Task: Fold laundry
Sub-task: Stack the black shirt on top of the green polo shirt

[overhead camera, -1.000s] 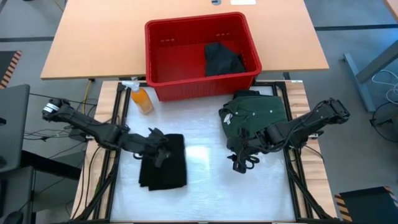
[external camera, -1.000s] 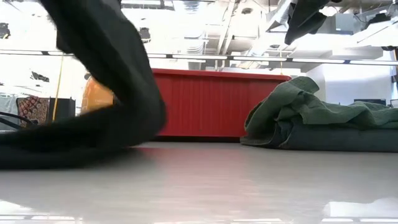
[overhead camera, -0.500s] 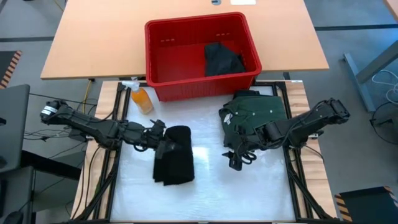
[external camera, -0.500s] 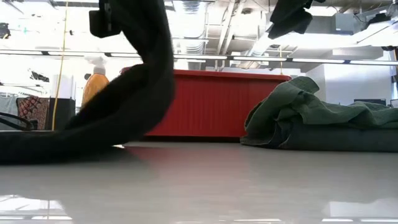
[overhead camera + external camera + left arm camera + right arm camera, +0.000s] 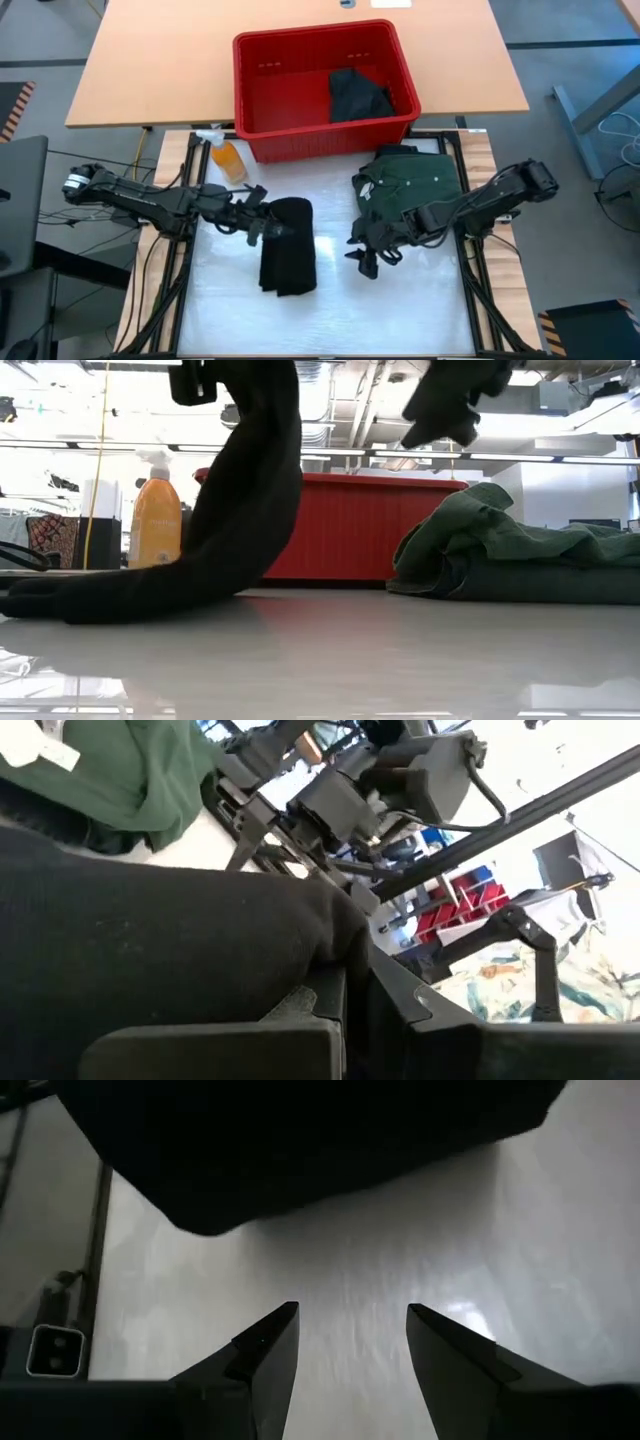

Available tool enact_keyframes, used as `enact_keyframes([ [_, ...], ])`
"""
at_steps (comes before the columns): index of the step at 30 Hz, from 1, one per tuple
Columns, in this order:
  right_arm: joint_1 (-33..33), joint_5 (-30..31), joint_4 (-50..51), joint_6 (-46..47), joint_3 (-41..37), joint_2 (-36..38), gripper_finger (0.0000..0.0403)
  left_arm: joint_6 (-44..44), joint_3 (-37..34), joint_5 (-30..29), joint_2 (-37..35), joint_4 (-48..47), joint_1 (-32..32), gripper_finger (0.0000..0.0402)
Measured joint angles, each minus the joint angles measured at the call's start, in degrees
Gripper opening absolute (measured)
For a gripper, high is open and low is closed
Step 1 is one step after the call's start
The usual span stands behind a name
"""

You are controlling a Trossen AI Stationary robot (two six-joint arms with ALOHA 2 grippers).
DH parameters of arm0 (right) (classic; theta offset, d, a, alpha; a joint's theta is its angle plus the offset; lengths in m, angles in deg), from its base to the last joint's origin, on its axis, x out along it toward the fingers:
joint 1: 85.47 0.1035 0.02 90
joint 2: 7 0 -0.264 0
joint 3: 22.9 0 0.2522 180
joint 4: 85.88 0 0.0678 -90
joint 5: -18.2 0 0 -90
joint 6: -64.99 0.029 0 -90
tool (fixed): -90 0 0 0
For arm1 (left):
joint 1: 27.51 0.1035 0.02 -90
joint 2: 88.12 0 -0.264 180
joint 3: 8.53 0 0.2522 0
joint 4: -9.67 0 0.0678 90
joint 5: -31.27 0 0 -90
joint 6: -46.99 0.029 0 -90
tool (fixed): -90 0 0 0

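At frame centre-left, the left gripper (image 5: 262,222) is clamped on the black garment (image 5: 288,248), lifting one edge off the white table (image 5: 330,300). Right of centre, the right gripper (image 5: 362,262) hangs with fingers apart, empty, beside the green shirt (image 5: 415,185).

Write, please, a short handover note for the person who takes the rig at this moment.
Left gripper: shut on the black garment, lifting one edge off the white mat.
Right gripper: open, empty, above the mat beside the green shirt.
Red bin: one dark garment inside.
Done: black garment is folded narrow.
Left: finish this fold; green shirt is already folded; bin garment not yet taken.
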Motion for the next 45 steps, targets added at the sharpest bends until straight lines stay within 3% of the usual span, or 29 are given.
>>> enact_keyframes([
  [3,-0.3,-0.5,-4.4,2.5,-2.8,-0.4,0.0214,-0.6,0.0,1.8,-0.4,-5.6,-0.4,0.0],
  [7,-0.4,-0.5,-4.4,4.5,-4.2,-0.4,0.0214,-2.4,0.0,2.4,-1.5,-21.1,-2.3,0.0],
  [14,-0.4,-0.5,-4.6,5.3,-4.4,-0.3,0.0214,-2.0,0.0,-2.0,-0.7,-41.9,-4.6,0.0],
  [20,-2.3,-1.8,-10.4,7.8,-4.4,-0.3,0.0214,1.0,-1.7,-2.2,6.9,-42.1,-4.7,0.0],
  [26,-1.4,-1.2,-16.0,32.0,-7.2,-3.2,0.0215,4.4,-2.5,-6.5,11.6,-42.1,-3.3,0.0],
  [29,0.3,1.1,-21.1,40.7,-8.9,-7.6,0.022,6.9,-2.6,-6.3,12.5,-42.2,-2.2,0.0],
  [36,0.2,5.4,-43.1,50.7,-8.4,-21.8,0.0268,12.4,-2.6,-3.1,12.4,-43.0,0.1,0.0],
  [45,0.6,15.2,-54.6,56.5,-1.4,-35.4,0.0303,14.2,-4.6,1.5,12.4,-43.3,0.7,0.0],
])
